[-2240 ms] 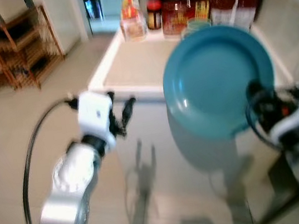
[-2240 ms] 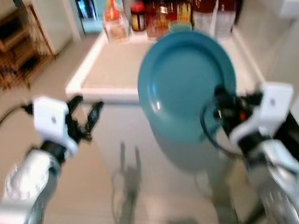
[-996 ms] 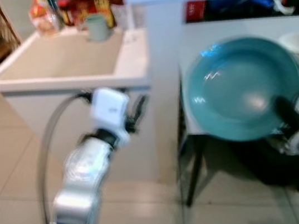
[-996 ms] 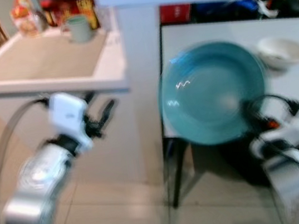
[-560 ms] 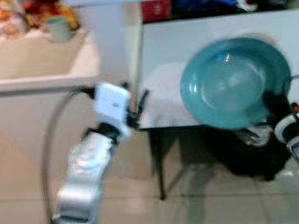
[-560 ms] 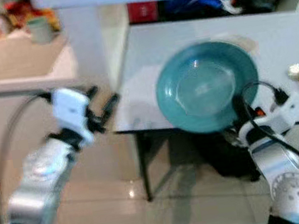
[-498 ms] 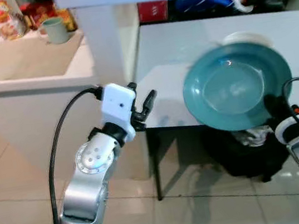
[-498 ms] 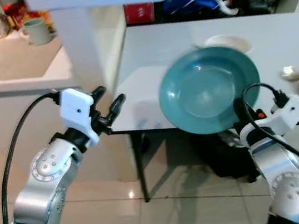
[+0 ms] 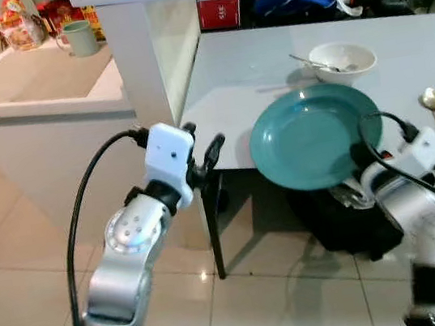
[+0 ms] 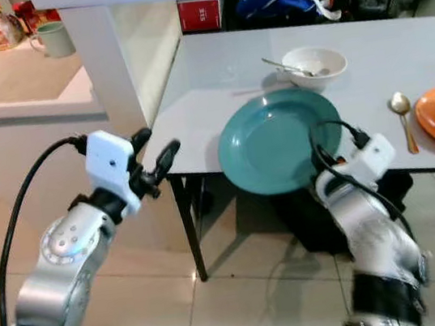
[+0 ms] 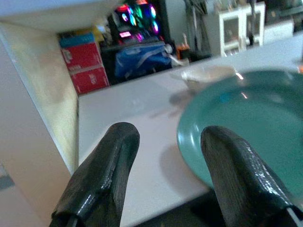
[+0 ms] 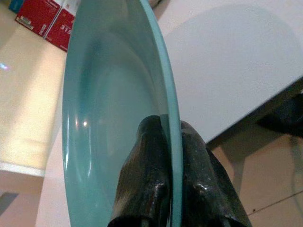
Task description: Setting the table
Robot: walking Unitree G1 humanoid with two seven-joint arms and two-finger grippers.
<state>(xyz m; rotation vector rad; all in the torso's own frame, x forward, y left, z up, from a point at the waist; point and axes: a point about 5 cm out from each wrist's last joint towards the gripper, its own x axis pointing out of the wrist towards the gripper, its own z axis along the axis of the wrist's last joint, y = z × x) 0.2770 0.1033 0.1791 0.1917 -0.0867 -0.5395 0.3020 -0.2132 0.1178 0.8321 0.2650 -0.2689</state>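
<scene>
Left arm (image 9: 129, 258) raised and bent at the elbow, white wrist block uppermost, a black cable looping from it down past the forearm. Left gripper (image 9: 204, 155) pointing forward — black fingers (image 11: 102, 177) spread well apart, nothing between them. Right arm (image 10: 371, 230) reaching up from low on the right, forearm foreshortened, cable arching over the white wrist. Right gripper (image 12: 171, 156) clamped — two fingers pinching the rim of the teal plate (image 9: 312, 136), one on each face.
</scene>
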